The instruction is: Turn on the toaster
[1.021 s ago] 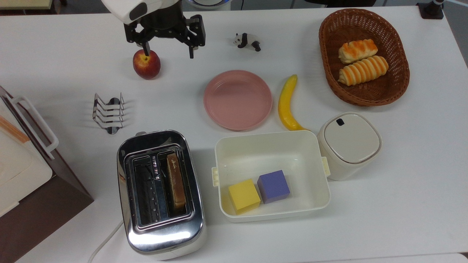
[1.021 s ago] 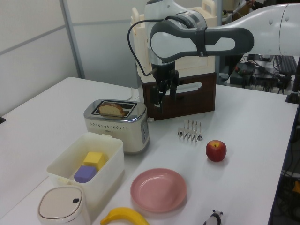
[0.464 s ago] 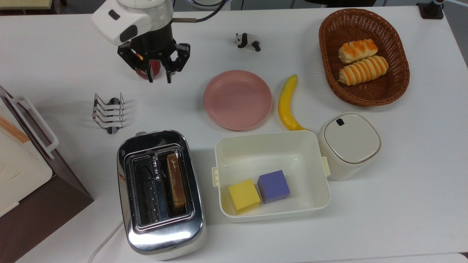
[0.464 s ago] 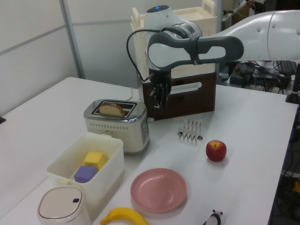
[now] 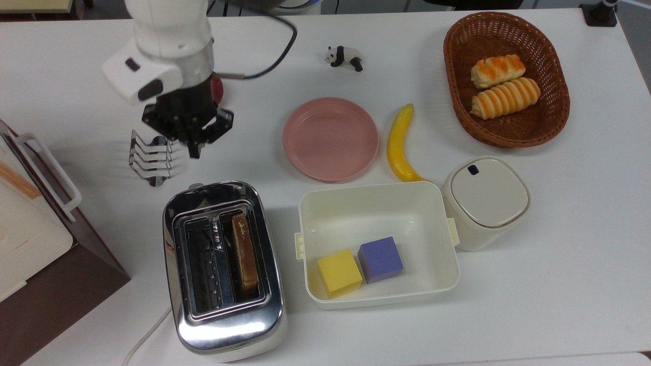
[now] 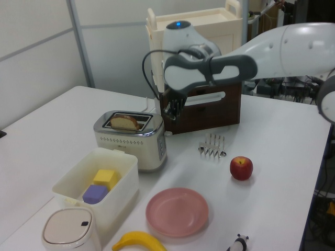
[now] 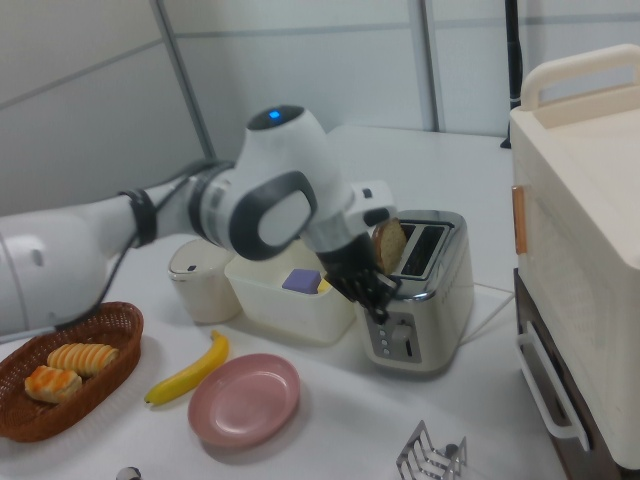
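The chrome toaster (image 5: 224,305) stands at the top view's lower left, with a slice of toast (image 5: 244,254) upright in one slot. Its end panel with buttons (image 7: 392,338) faces the right view's front. My gripper (image 5: 194,149) hangs above the table just beyond that end of the toaster, beside the wire toast rack (image 5: 150,157). Its fingers are shut with nothing between them. In the left view the gripper (image 6: 170,113) is just off the toaster's right end, at about the height of its top. In the right view the gripper (image 7: 377,302) hangs in front of the toaster (image 7: 440,290), above the panel.
A red apple (image 6: 241,168) sits behind the arm. A pink plate (image 5: 330,138), banana (image 5: 399,145), bread basket (image 5: 554,117), white bin (image 5: 356,208) with two cubes, lidded canister (image 5: 485,201) and toy panda (image 5: 344,56) fill the top view's right. A white-and-brown box appliance (image 5: 30,229) stands at its left edge.
The gripper moved from above the apple toward the toaster's end, past the toast rack. Its fingers closed from wide open to shut.
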Controlling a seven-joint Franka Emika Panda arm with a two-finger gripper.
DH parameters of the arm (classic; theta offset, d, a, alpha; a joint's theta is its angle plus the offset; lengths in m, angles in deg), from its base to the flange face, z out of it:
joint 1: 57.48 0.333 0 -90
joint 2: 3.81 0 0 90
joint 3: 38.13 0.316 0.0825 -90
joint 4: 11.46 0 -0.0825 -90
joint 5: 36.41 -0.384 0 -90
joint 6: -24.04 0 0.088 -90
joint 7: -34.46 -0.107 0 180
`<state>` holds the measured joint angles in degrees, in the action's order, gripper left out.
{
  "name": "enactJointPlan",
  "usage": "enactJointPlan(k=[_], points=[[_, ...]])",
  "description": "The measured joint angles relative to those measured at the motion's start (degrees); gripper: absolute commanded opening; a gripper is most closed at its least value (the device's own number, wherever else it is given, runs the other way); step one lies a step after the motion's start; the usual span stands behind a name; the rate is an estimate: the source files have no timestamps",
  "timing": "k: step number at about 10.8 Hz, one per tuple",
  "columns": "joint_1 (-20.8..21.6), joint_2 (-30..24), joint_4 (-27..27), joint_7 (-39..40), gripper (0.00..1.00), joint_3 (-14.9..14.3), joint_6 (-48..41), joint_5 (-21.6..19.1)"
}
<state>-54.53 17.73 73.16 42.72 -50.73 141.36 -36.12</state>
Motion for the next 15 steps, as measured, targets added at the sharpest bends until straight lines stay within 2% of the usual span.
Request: enactJointPlan(k=[5,15], points=[[-0.85,5.98,-0.35,0.57,0.0,-0.01,7.49,0.09],[-0.39,10.44,-0.7,1.31,0.0,0.05,9.66,2.18]])
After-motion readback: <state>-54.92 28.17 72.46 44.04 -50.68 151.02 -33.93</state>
